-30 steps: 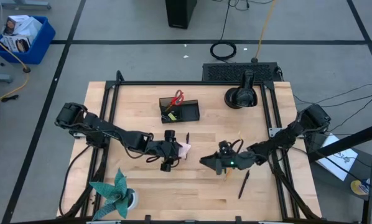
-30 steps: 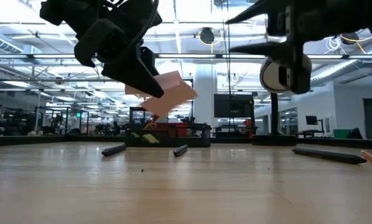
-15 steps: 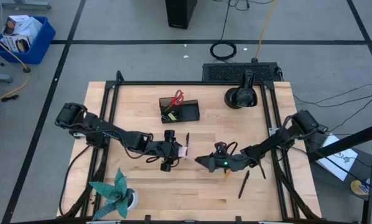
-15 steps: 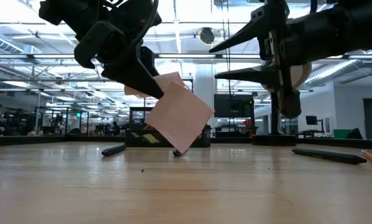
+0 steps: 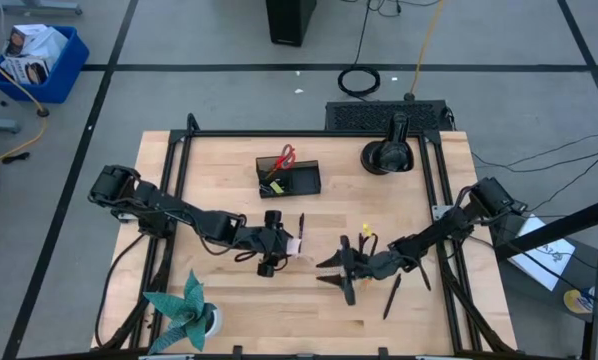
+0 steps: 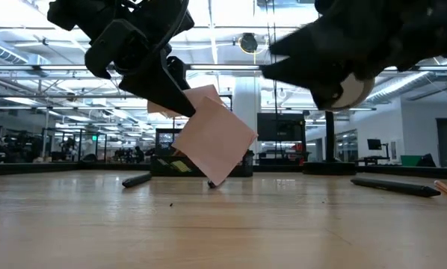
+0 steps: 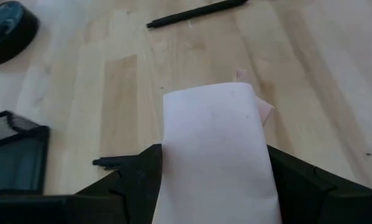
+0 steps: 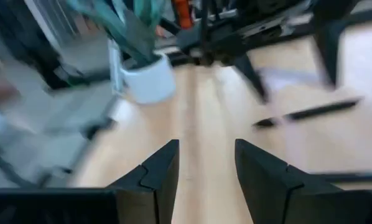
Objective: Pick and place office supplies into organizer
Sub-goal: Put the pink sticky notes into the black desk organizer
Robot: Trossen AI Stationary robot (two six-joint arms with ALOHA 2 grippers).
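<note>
The pink sticky-note pad [image 7: 217, 155] is pinched between the fingers [image 7: 136, 180] of the left gripper [image 5: 282, 243] and is held clear of the bench [image 5: 219, 310], with loose sheets seen hanging down and fanned in the low view. The fingers [image 8: 152, 180] of the right gripper [image 5: 331, 272] are parted, and nothing is held between them; this gripper is seen near the bench's middle, just beside the left one, turned toward the teal paper plant [image 5: 184, 310].

The organizer [image 5: 291, 178] stands toward the far edge of the bench, well apart from both grippers, with red-handled scissors [image 5: 285, 156] already standing in its cup section. A black pen [image 5: 301, 222] lies near the left gripper, and another black pen [image 5: 390, 298] lies beside the right arm.

Several risks can be judged from here. Only part of the pad seems to be clamped, so sheets could be peeled away or the pad dropped during the carry. The hanging sheets could be caught on the organizer's rim. With the grippers so close, a collision could be caused if both are moved together.
</note>
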